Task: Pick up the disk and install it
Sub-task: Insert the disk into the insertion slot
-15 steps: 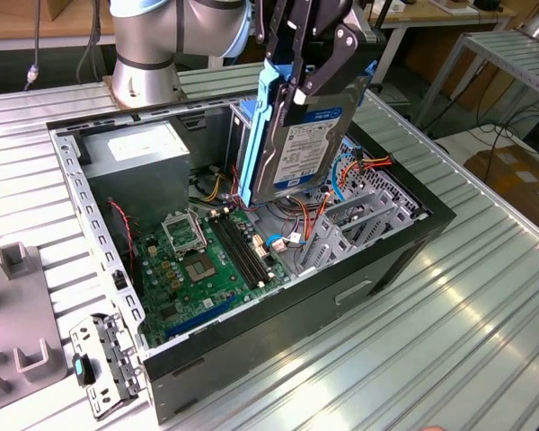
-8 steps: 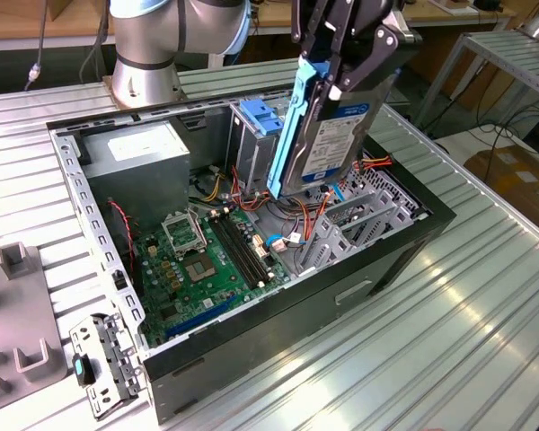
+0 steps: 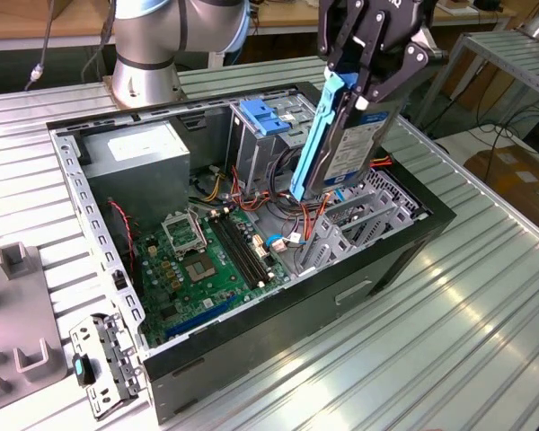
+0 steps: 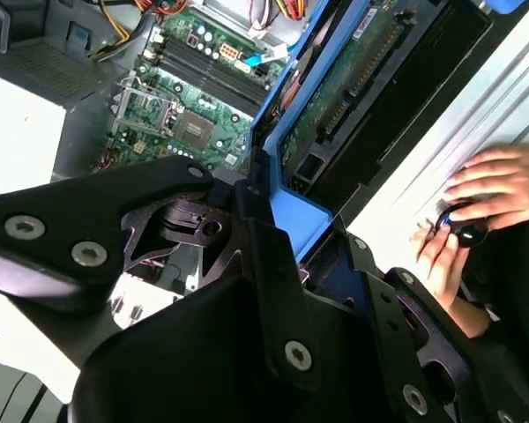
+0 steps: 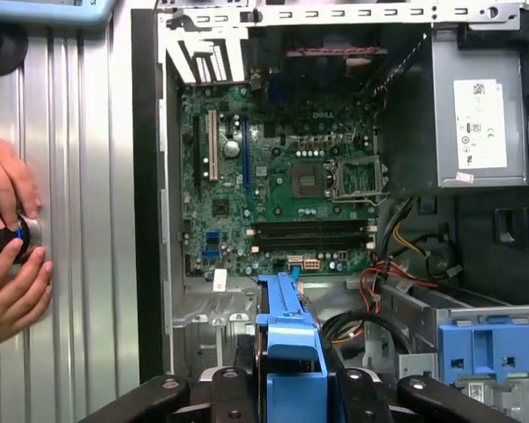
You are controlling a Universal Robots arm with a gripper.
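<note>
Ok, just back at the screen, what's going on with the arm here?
The end effector is shut on the disk, holding it on edge above the open computer case, over the metal drive cage at the exterior view's right. The disk is not yet seated in the cage. A person's hands hold a small dark object on the table beside the case.

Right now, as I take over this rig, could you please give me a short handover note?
Gripper: shut on the black-and-silver rectangular hard disk in its blue plastic carrier.
Disk: lifted, on edge and tilted, above the grey metal drive cage inside the open black computer case.
Done: pick-up. Left: installation; the disk is not yet seated.
A person's hand lies on the ribbed table beside the case.
</note>
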